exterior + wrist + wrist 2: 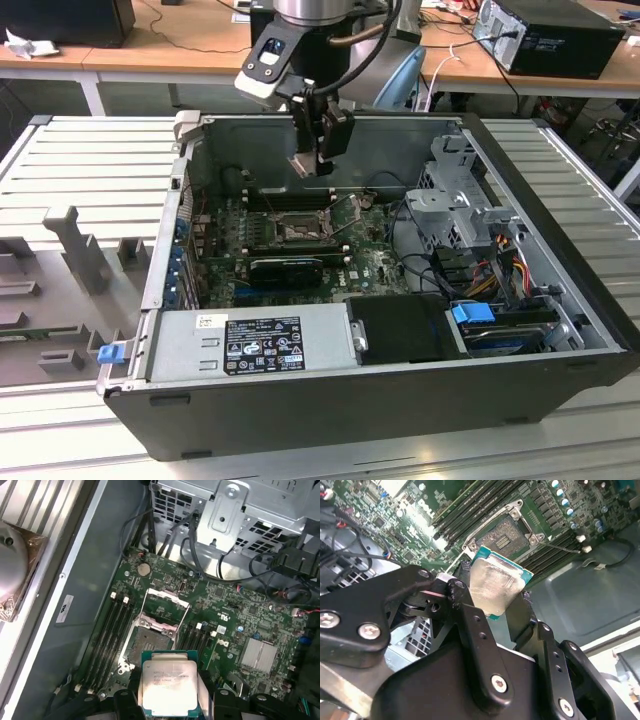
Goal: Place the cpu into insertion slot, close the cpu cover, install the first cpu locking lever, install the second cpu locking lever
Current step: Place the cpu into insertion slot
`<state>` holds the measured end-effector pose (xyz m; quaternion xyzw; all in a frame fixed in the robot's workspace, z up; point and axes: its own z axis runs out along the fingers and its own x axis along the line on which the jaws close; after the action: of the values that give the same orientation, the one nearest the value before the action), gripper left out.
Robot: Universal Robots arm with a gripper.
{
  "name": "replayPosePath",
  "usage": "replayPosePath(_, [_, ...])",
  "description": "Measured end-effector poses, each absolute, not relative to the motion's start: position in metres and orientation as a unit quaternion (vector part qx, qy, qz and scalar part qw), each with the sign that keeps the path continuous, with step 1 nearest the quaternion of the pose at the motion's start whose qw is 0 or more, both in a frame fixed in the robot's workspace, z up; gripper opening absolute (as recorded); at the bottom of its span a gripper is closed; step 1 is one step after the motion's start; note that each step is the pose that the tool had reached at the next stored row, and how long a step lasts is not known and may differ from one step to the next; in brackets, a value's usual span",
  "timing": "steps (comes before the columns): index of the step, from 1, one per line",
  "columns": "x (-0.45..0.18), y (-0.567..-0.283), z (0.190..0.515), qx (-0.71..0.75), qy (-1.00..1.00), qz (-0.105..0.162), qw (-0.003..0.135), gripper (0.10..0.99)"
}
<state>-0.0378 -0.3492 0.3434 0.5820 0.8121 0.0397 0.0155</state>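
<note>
Pale square cpu [169, 687] is clamped by its edges between the black fingers [470, 625] of the gripper [312, 165], which is closed only as far as the chip's width allows. It hangs in the air, clear of the board, and looks tilted in the second wrist view (metal lid toward the camera, green rim showing). Just beyond it in both wrist views lies the insertion slot [149, 642], bare and dark, with the cpu cover [169, 596] standing open off it. Long black memory slots [112, 630] flank the socket on the green motherboard [235, 615]. Around that stands the open computer case [400, 410], with a grey power supply [250, 345] along the wall nearest the exterior camera.
</note>
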Motion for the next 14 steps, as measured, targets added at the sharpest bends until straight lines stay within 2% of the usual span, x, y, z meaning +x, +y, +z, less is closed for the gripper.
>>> replayPosePath(14, [-0.038,-0.349,0.332,0.666,0.745,0.036,0.018,0.525])
